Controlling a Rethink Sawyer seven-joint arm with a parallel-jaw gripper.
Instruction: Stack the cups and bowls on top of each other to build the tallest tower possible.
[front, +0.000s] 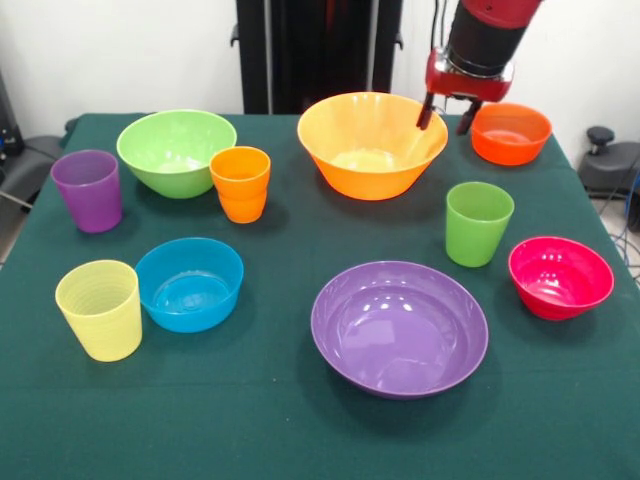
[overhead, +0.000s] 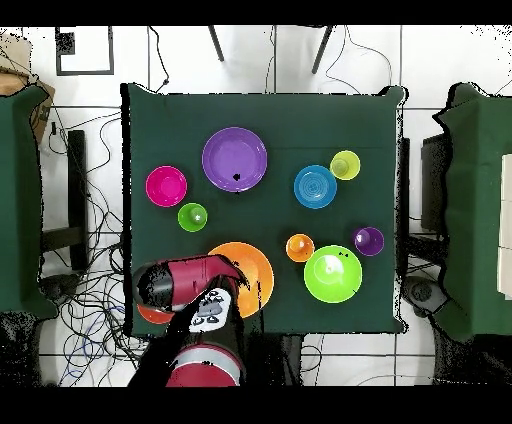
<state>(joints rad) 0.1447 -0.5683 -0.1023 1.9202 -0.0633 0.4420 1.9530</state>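
Nothing is stacked; all pieces stand apart on the table. My gripper (front: 445, 113) is open and empty, hovering between the large orange-yellow bowl's (front: 370, 145) right rim and the orange-red bowl (front: 510, 133). The purple bowl (front: 400, 328) is front centre, the pink-red bowl (front: 560, 277) right, the blue bowl (front: 190, 283) left, the light green bowl (front: 177, 150) back left. The cups are purple (front: 88, 190), orange (front: 240, 183), pale yellow (front: 100, 309) and green (front: 478, 223). In the overhead view the arm (overhead: 185, 282) covers most of the orange-red bowl (overhead: 148, 314).
The table wears a dark green cloth (front: 260, 430). The robot's black pedestal (front: 300, 50) stands behind the far edge. Cables (overhead: 90, 300) lie on the floor around the table, and other green tables (overhead: 20, 200) stand at both sides.
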